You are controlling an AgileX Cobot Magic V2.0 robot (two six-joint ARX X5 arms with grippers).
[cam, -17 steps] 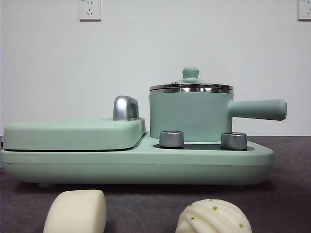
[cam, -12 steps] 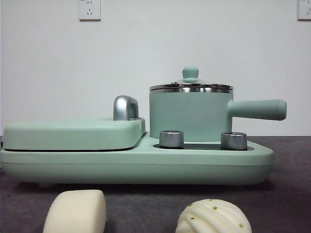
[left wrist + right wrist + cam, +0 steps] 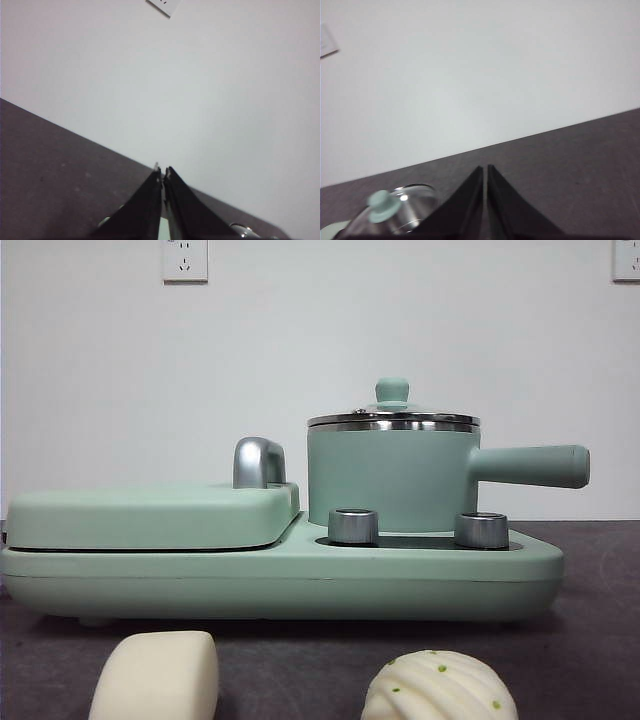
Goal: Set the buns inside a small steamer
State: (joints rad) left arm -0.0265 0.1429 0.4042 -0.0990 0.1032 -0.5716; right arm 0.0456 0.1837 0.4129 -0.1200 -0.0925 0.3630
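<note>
The smooth rounded-rectangular cream bun lies on the dark table at the front left. The round ridged bun with green specks lies at the front right. The small mint-green steamer stands on the right of the appliance base with its glass lid and green knob on; its lid also shows in the right wrist view. Its side handle points right. My left gripper is shut and empty, high above the table. My right gripper is shut and empty, above and beside the steamer. Neither arm shows in the front view.
A flat mint-green lidded griddle with a chrome handle fills the left of the appliance base. Two steel knobs sit in front of the steamer. A white wall with sockets stands behind.
</note>
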